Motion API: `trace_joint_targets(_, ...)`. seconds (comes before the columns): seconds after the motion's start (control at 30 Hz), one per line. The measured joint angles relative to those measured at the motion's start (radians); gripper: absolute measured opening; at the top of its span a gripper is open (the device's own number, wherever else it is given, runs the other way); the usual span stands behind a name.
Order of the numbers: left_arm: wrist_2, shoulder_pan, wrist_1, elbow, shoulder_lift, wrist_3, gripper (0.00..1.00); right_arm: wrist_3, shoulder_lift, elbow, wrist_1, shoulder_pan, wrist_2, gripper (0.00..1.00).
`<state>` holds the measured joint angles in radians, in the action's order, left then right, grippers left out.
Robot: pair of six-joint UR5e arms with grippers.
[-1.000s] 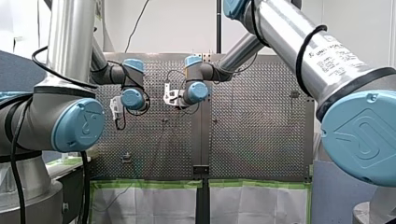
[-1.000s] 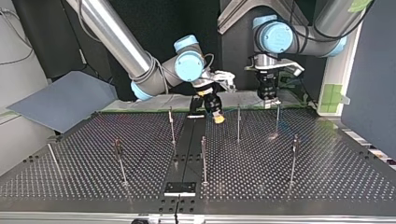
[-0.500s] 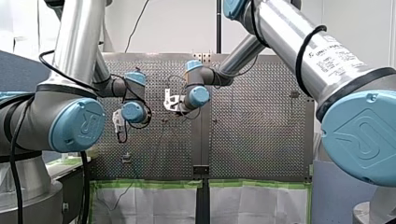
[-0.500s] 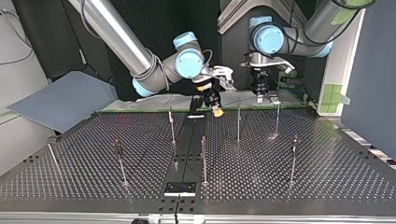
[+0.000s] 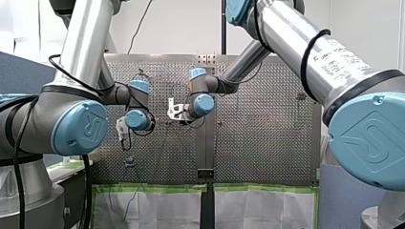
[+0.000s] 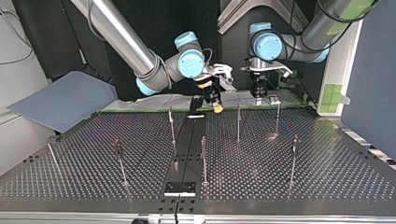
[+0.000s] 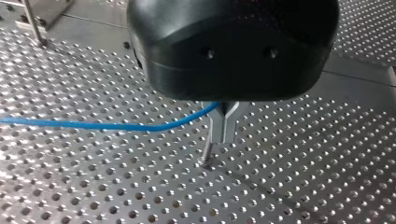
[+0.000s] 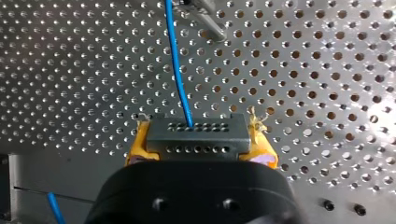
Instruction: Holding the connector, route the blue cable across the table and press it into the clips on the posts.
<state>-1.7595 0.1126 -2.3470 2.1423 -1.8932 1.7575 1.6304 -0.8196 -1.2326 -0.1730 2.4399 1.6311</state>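
Note:
In the right wrist view my right gripper [image 8: 194, 129] has its yellow pads [image 8: 137, 142] shut on a dark connector [image 8: 196, 140]. The blue cable [image 8: 176, 60] runs out of the connector's face over the perforated table. In the left wrist view my left gripper [image 7: 223, 136] has its metal fingers shut on the blue cable [image 7: 102, 126], which trails off to one side. A thin post [image 7: 207, 155] stands just under those fingers. In the top view my right gripper [image 6: 215, 106] and my left gripper [image 6: 258, 94] hang side by side over the table's far edge.
Several thin posts stand on the table in the top view, among them a post [image 6: 238, 123] below the grippers, a post [image 6: 278, 116] to its right and a post [image 6: 172, 126] to its left. A grey panel [image 6: 60, 100] lies at the far left.
In the top view my left gripper has come down and shifted left, away from the far right post. My right gripper has drawn back toward the far edge and still holds the connector.

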Motion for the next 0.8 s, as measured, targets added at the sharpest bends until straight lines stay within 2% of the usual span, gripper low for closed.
trace_joint_targets(0.1,0.002,-0.001,0.008,-0.006,-0.012,0.004,0.00,0.003,0.003,0.000,0.000,-0.002,0.000,0.00)
trace_joint_targets(0.2,0.009,-0.003,0.012,-0.013,-0.017,0.007,0.00,0.005,0.005,-0.001,0.000,-0.020,-0.007,0.00)
trace_joint_targets(0.33,0.023,-0.007,0.013,-0.025,-0.019,0.009,0.00,0.015,0.011,-0.001,-0.002,-0.055,-0.035,0.00)
trace_joint_targets(0.43,0.031,-0.009,0.006,-0.042,-0.033,0.009,0.00,0.018,0.014,-0.001,-0.008,-0.069,-0.049,0.00)
trace_joint_targets(0.63,0.034,-0.009,0.003,-0.082,-0.092,0.009,0.00,0.020,0.015,-0.001,-0.022,-0.079,-0.065,0.00)
trace_joint_targets(0.8,0.035,-0.012,0.009,-0.110,-0.115,0.011,0.00,0.021,0.016,-0.001,-0.028,-0.083,-0.068,0.00)
